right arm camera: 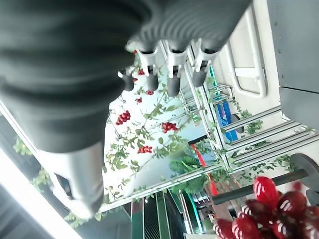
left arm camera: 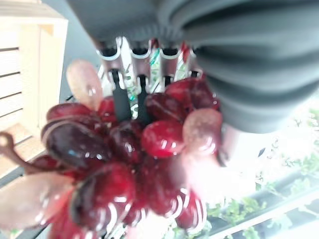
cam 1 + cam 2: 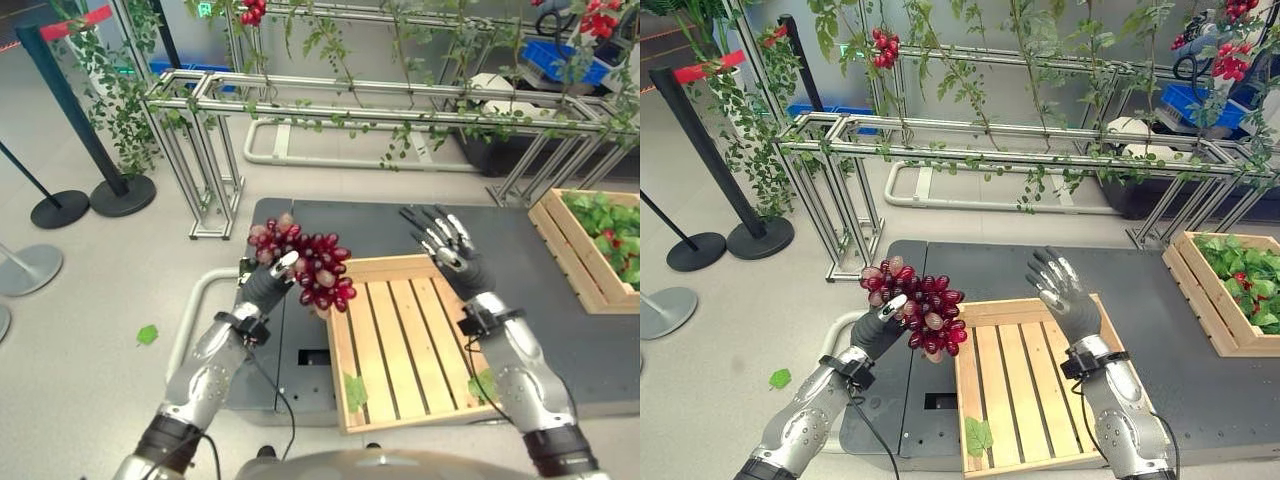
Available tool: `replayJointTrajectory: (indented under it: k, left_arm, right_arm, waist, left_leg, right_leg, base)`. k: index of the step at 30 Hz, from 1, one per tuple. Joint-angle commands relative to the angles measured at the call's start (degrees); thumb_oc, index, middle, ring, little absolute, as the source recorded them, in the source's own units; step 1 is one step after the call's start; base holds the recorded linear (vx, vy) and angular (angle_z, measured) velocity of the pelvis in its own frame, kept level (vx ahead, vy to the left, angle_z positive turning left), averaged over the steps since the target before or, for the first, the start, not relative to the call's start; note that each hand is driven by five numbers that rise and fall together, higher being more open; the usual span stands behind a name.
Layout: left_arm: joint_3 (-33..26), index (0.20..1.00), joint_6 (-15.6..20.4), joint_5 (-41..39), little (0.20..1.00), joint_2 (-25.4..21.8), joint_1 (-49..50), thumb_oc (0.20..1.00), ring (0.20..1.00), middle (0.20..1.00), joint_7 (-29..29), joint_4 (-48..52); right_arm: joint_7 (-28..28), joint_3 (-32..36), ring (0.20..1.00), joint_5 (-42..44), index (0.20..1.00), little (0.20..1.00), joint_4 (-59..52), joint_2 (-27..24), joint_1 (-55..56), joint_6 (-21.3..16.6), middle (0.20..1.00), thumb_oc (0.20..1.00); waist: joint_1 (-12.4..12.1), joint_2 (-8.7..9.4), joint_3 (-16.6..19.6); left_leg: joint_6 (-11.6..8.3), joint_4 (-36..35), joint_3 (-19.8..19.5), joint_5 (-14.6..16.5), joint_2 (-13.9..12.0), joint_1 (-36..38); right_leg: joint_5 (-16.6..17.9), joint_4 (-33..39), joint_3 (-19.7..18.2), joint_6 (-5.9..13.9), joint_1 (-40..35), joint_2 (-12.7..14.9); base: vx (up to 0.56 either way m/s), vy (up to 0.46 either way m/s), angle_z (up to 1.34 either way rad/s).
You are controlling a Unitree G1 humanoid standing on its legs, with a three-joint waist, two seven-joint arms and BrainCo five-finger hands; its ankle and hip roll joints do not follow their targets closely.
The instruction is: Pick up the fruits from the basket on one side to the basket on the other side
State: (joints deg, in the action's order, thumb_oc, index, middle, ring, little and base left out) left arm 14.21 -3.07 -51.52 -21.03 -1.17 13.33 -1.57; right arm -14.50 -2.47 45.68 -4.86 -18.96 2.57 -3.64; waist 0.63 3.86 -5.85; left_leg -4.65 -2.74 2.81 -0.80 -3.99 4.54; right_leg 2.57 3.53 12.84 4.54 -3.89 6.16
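From the left eye view, the left hand is raised at the far left corner of the slatted wooden crate, fingers curled up around a bunch of red grapes. The bunch sits on top of the hand and spills toward the crate's corner. The right hand hovers above the crate's far right edge, fingers straight and fanned, holding nothing. The crate rests on a dark platform, with a green leaf on its slats. A second wooden crate of greenery sits well apart at the far right.

The right eye view gives the same arrangement: the grapes over the left hand, just beside the crate's far left corner, the right hand spread and apart from them.

In the left wrist view the grapes press right up against the hand's dark fingertips, which wrap into the cluster; a crate edge shows behind.

In the right wrist view the right hand's fingers point out straight toward a metal frame hung with vines, touching nothing, while the grapes show in a corner, apart from them.

I can read no writing or labels anywhere.
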Motion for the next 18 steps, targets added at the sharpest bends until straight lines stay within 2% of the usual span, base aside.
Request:
replayJointTrajectory:
  k: [1, 10, 15, 16, 18]
  left_arm:
    - [-3.03, 0.200, 4.96, -3.83, 0.200, 0.97, -2.98, 0.200, 0.200, 0.200, 0.46, 4.07]
    - [-6.88, 0.200, 6.76, -2.66, 0.200, 1.11, -1.79, 0.200, 0.200, 0.200, 0.12, 5.06]
    - [-12.46, 0.200, 9.37, 0.83, 0.200, -0.24, 1.71, 0.200, 0.200, 0.200, -0.20, 8.01]
    - [-15.15, 0.200, 10.80, 2.70, 0.200, -0.72, 3.47, 0.200, 0.200, 0.200, -0.21, 8.53]
    - [-18.33, 0.200, 11.33, 4.84, 0.200, -1.06, 5.27, 0.200, 0.200, 0.200, 0.45, 9.86]
  right_arm:
    - [-0.38, 3.33, 1.000, 1.98, 1.000, 1.000, -2.72, 0.70, -1.11, -3.91, 1.000, 1.000]
    - [-0.73, 3.53, 1.000, 2.09, 1.000, 1.000, -2.15, 1.50, 0.16, -3.52, 1.000, 1.000]
    - [-0.54, 5.59, 1.000, 2.01, 1.000, 1.000, -2.65, 2.57, 1.84, -4.87, 1.000, 1.000]
    - [-0.27, 6.35, 1.000, -0.63, 1.000, 1.000, -2.38, 2.19, 2.96, -5.59, 1.000, 1.000]
    - [-0.29, 8.76, 1.000, -5.96, 1.000, 1.000, -3.65, 0.82, 4.18, -5.36, 1.000, 1.000]
  waist:
    - [0.39, 1.45, 1.15]
    - [0.15, 1.44, 1.18]
    - [-0.27, 1.32, 0.83]
    - [-0.42, 1.30, 0.52]
    - [-0.54, 1.31, 0.45]
  left_leg:
    - [3.14, 5.33, -1.96, 4.09, 2.86, -3.86]
    - [3.19, 4.70, -2.08, 3.81, 2.87, -3.71]
    - [3.17, 4.57, -2.32, 3.67, 2.94, -3.99]
    - [3.24, 4.47, -2.45, 3.69, 3.03, -4.04]
    - [3.27, 4.48, -2.61, 3.87, 3.08, -4.14]
  right_leg:
    - [-5.20, -6.56, 2.76, 2.70, 1.10, 2.18]
    - [-4.91, -6.17, 2.81, 2.72, 1.09, 2.20]
    - [-4.88, -6.18, 3.15, 2.67, 1.32, 2.24]
    - [-4.83, -6.30, 3.23, 2.69, 1.52, 2.27]
    - [-4.99, -6.38, 3.43, 2.72, 1.53, 2.31]
  base:
    - [0.00, 0.000, 0.00]
    - [0.00, 0.000, 0.00]
    - [0.00, 0.004, 0.01]
    - [0.00, 0.000, 0.00]
    - [0.01, 0.034, 0.02]
